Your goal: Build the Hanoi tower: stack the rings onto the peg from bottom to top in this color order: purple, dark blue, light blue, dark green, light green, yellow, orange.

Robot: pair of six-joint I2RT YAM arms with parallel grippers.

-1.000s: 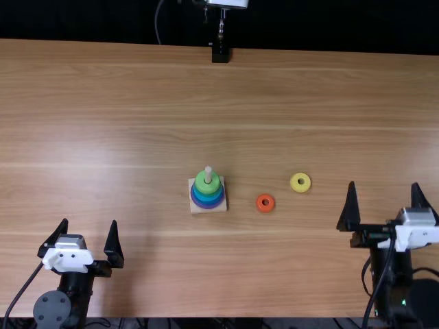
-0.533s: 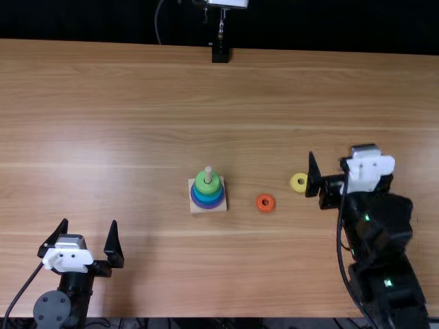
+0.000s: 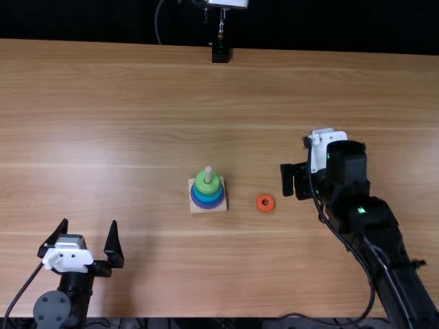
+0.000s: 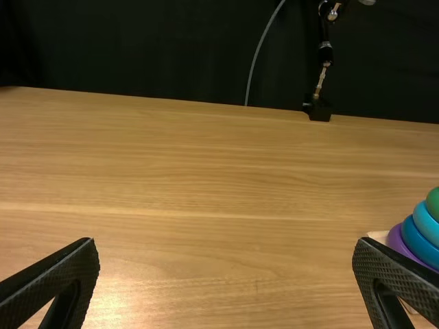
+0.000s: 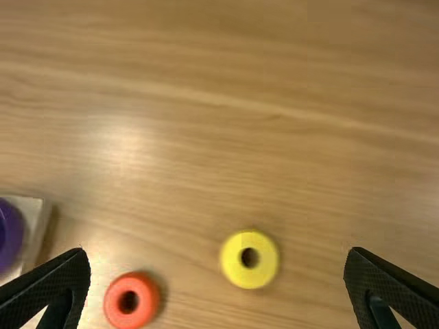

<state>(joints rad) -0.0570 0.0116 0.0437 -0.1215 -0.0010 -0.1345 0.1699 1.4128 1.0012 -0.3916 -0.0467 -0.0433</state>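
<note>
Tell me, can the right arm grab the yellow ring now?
Probably yes: the right tool hangs open above the yellow ring, nothing lies on that ring, and the orange ring sits apart from it.

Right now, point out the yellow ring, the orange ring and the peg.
Yellow ring (image 5: pixel 234 268), right wrist view, on its flat upper face beside the hole.
Orange ring (image 3: pixel 260 208), top view, on its rim.
Peg (image 3: pixel 208 171), top view, on its exposed tip.
</note>
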